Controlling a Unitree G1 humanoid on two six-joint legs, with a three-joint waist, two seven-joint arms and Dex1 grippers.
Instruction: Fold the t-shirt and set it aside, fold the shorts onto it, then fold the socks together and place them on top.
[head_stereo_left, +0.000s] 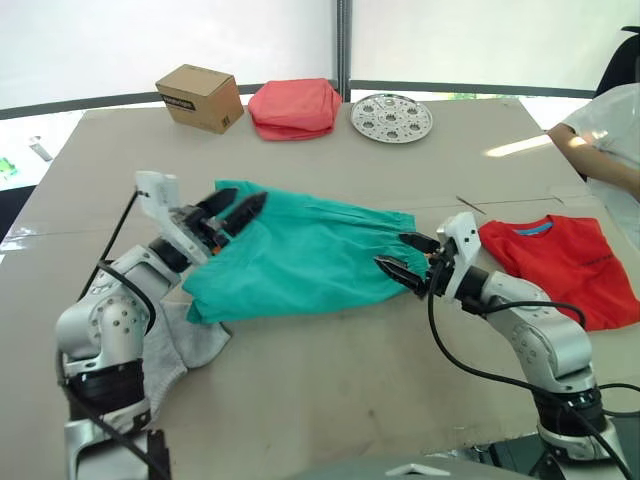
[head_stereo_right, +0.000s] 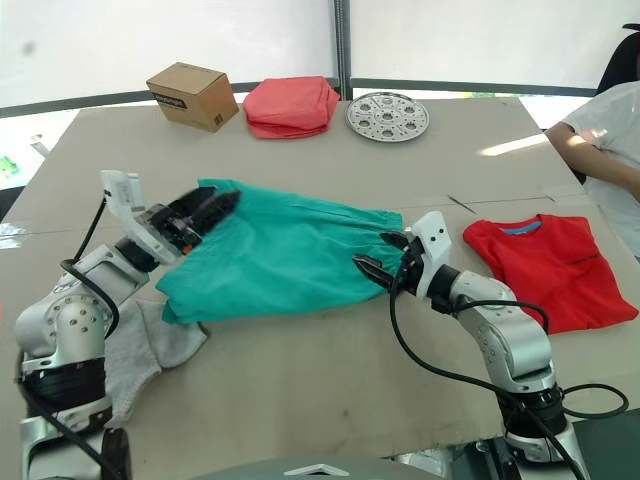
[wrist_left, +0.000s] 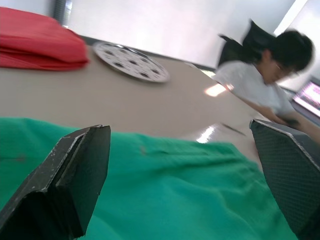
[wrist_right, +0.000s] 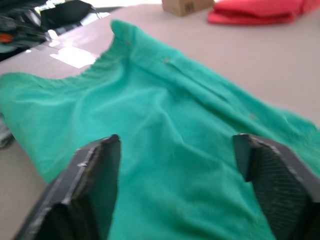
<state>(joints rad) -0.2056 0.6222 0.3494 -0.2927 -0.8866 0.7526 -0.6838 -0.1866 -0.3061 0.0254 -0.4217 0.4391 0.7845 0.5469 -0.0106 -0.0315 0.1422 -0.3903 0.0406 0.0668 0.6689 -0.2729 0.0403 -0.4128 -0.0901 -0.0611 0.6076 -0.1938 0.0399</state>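
Note:
The teal-green shorts (head_stereo_left: 295, 255) lie spread across the middle of the table. My left gripper (head_stereo_left: 232, 213) is open over their left end, fingers apart above the fabric (wrist_left: 165, 195). At their right end my right gripper (head_stereo_left: 410, 258) also stands open, with the cloth (wrist_right: 170, 150) between and below its fingers. The folded bright red t-shirt (head_stereo_left: 565, 262) lies on the table to the right of that gripper. A light grey sock (head_stereo_left: 180, 350) lies at the front left, partly under my left arm and the shorts' corner.
Along the far edge stand a cardboard box (head_stereo_left: 200, 97), a folded salmon-pink cloth bundle (head_stereo_left: 295, 108) and a round perforated metal plate (head_stereo_left: 391, 117). A person in white (head_stereo_left: 610, 130) sits at the table's right side.

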